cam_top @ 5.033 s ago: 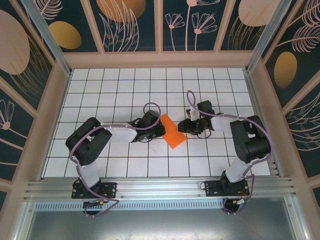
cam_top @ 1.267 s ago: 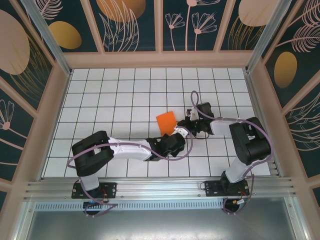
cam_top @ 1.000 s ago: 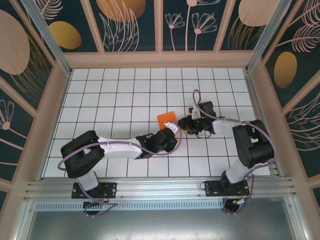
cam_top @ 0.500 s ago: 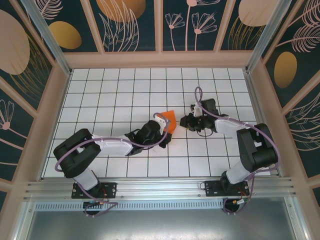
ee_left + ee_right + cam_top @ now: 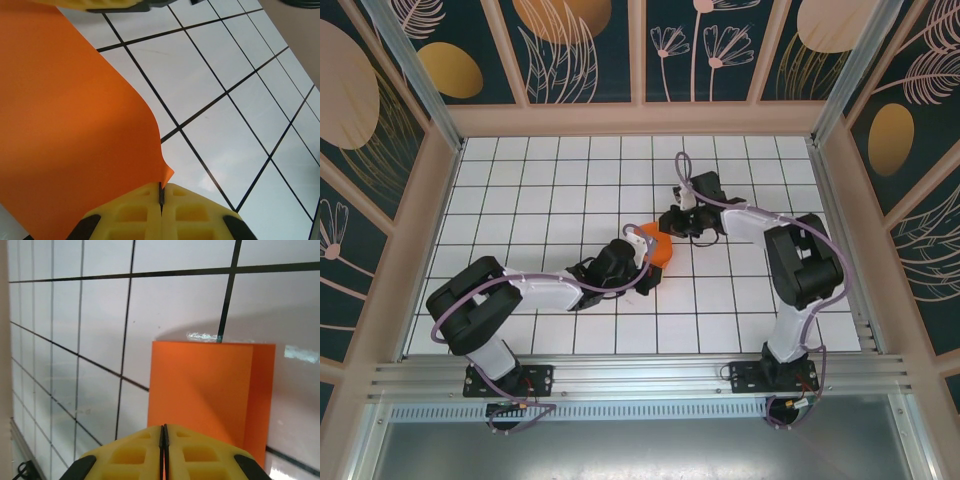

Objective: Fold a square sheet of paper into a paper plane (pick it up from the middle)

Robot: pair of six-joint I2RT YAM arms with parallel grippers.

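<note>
Folded orange sheet [image 5: 658, 246] curves, corner pinched in the left tool [image 5: 161, 186], right tool [image 5: 163, 429] seemingly clamping its edge.

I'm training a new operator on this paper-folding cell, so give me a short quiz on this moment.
1. True or false: the square sheet of paper lies flat on the table.
2. Which part of the sheet does the left gripper pinch? A. its middle B. a corner C. nothing
3. Fill in: the right gripper has ____ fingers.
Key: 1 false, it is lifted and bowed; 2 B; 3 yellow.
</note>
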